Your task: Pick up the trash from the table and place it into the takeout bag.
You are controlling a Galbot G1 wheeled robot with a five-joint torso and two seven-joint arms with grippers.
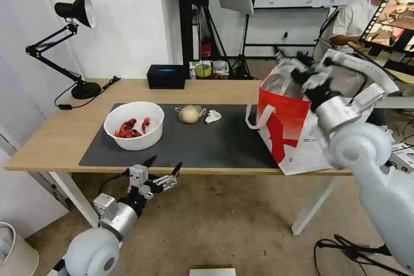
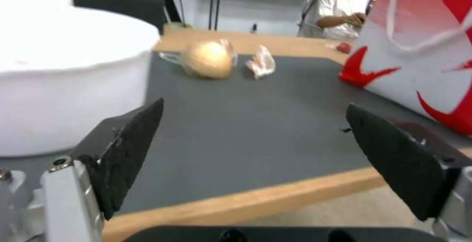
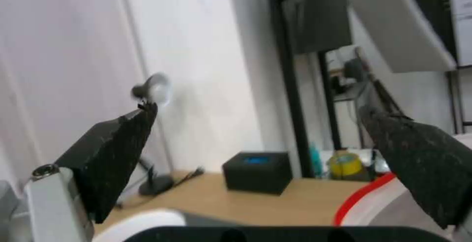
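On the table's [image 1: 51, 138] dark grey mat [image 1: 207, 142] stand a white bowl [image 1: 134, 125] with red crayfish shells, a knotted clear bag with a beige lump [image 1: 189, 113] and a crumpled white tissue [image 1: 213, 116]. The red-and-white takeout bag [image 1: 293, 125] stands at the mat's right end. My left gripper [image 1: 164, 166] hangs open just in front of the table's front edge, near the bowl [image 2: 64, 72], facing the lump bag [image 2: 209, 59] and tissue [image 2: 260, 63]. Above the takeout bag's mouth, my right gripper [image 1: 290, 64] is open and holds nothing. The bag's red rim [image 3: 364, 197] lies under it.
A black desk lamp [image 1: 73, 13] stands at the table's back left, with a black box [image 1: 166, 76] at the back edge. White table legs [image 1: 310, 207] stand below the front edge. A white bin [image 1: 13, 250] sits on the floor at the left.
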